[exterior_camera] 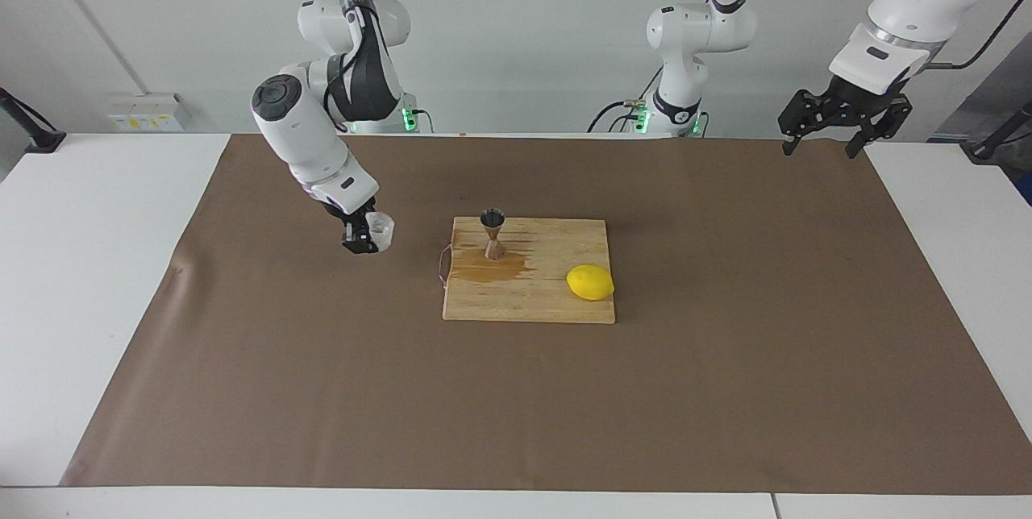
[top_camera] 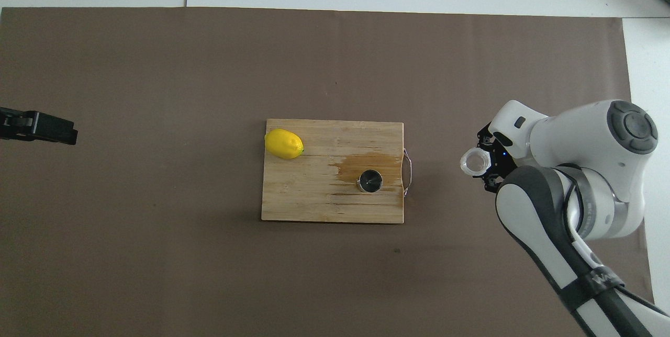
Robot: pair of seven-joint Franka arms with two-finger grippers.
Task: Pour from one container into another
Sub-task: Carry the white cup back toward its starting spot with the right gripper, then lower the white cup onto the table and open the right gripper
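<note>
Two grippers frame the scene, and only one is working. Around mid-depth, the left gripper (exterior_camera: 830, 132) waits above the brown mat's (exterior_camera: 726, 390) edge at the left arm's end, jaws spread and empty. The right gripper (exterior_camera: 364, 235) is low over the mat toward the right arm's end, its jaws pinching the glass cup (exterior_camera: 379, 230) by the wall; the cup looks upright, mouth open to the overhead camera, a squat clear piece with faceted, whitish walls. It is clear of the mat. Held off to the side of the cutting board (exterior_camera: 556, 301) like this, it is probably being parked after pouring. On the board, near the corner closest to the robots and the right arm, the steel jigger (exterior_camera: 493, 234) stands upright, hourglass-shaped, in a dark wet stain (exterior_camera: 488, 267). A lemon (exterior_camera: 590, 282) lies by the board's edge at the left arm's end.
</note>
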